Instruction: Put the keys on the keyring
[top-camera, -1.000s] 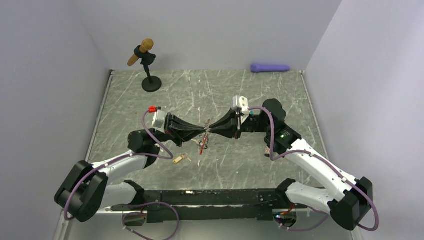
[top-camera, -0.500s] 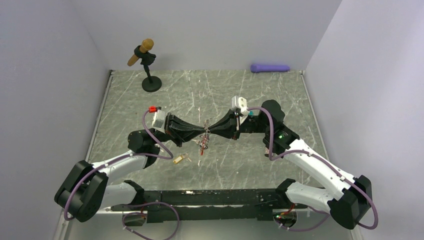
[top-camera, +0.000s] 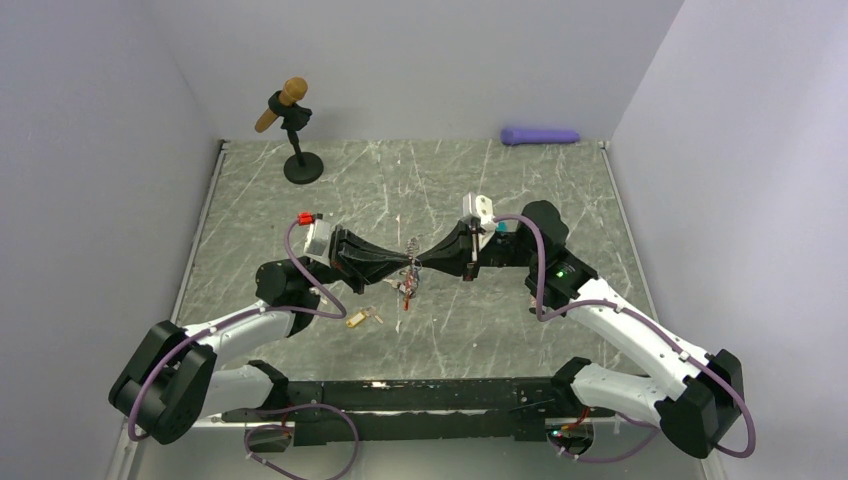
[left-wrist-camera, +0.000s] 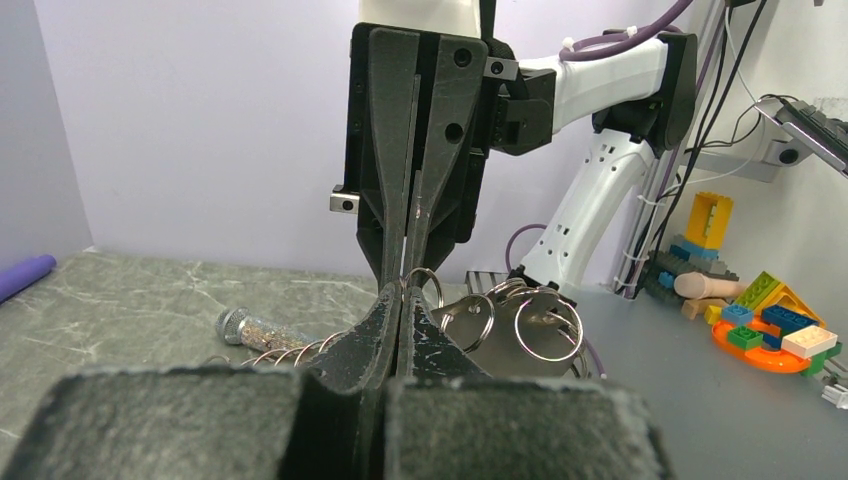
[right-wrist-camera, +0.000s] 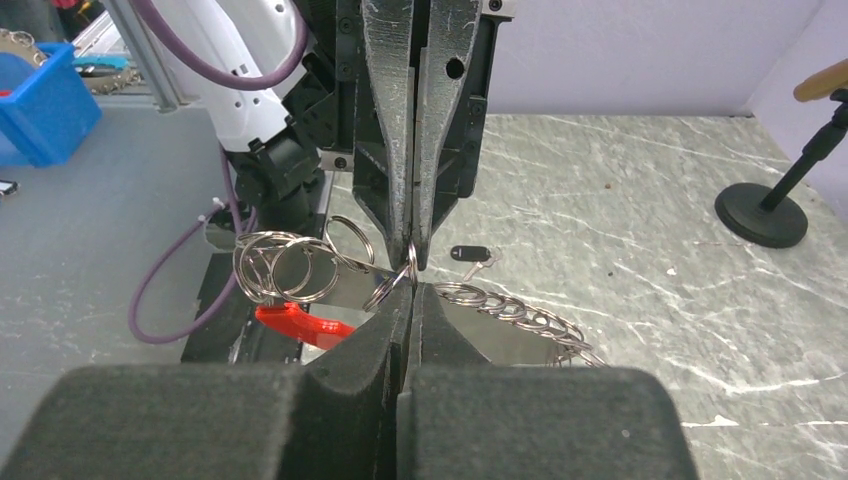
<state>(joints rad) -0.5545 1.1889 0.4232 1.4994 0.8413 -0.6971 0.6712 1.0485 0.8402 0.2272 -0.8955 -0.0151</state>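
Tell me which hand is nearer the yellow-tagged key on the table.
Left. The left hand sits just beyond the yellow-tagged key; the right hand is beyond it and further right.

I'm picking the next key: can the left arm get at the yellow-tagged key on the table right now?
Probably not yet: the yellow-tagged key lies uncovered near it, but the left end effector is shut on the keyring.

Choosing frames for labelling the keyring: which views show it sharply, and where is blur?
Top external: evenly lit, but the keyring is tiny. Right wrist: keyring crisp; right gripper blurred at its near end. Left wrist: same for the left gripper.
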